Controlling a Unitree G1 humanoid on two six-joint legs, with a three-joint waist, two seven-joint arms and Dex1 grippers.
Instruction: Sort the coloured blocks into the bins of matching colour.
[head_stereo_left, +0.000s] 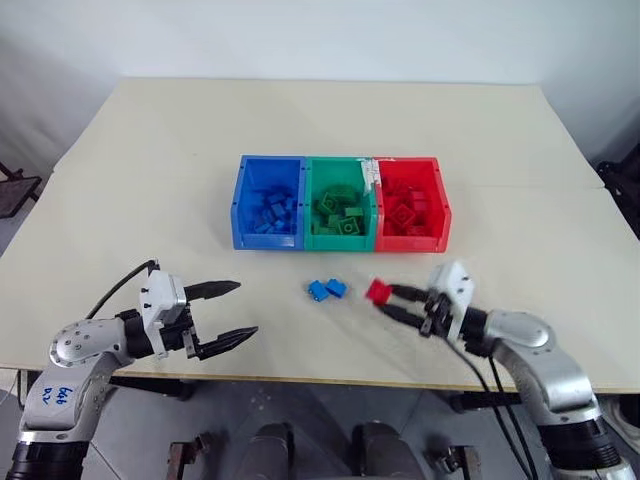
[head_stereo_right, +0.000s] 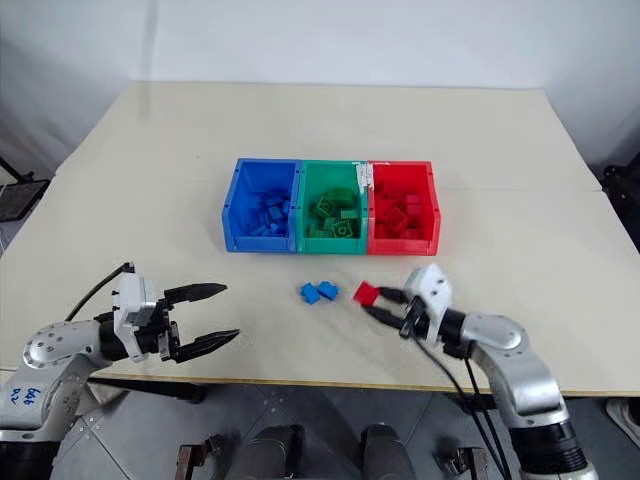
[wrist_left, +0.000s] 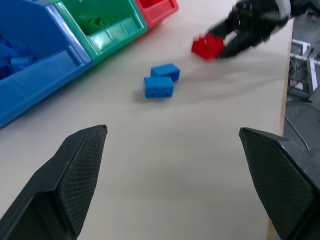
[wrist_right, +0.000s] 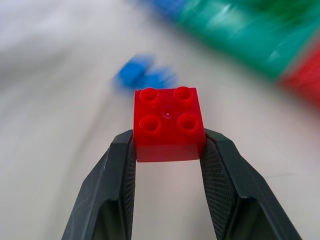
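My right gripper (wrist_right: 167, 150) pinches a red brick (wrist_right: 168, 123) by its sides, studs up, lifted off the table (head_stereo_left: 150, 180) near its front edge, in front of the red bin (head_stereo_left: 411, 204). My left gripper (head_stereo_left: 228, 313) hangs with its fingers spread wide over the front edge towards the left corner. Two blue bricks (head_stereo_left: 327, 289) lie touching on the table between my grippers, just before the green bin (head_stereo_left: 340, 206). The blue bin (head_stereo_left: 268, 201) joins it on the left; all three sit mid-table holding bricks of their own colour.
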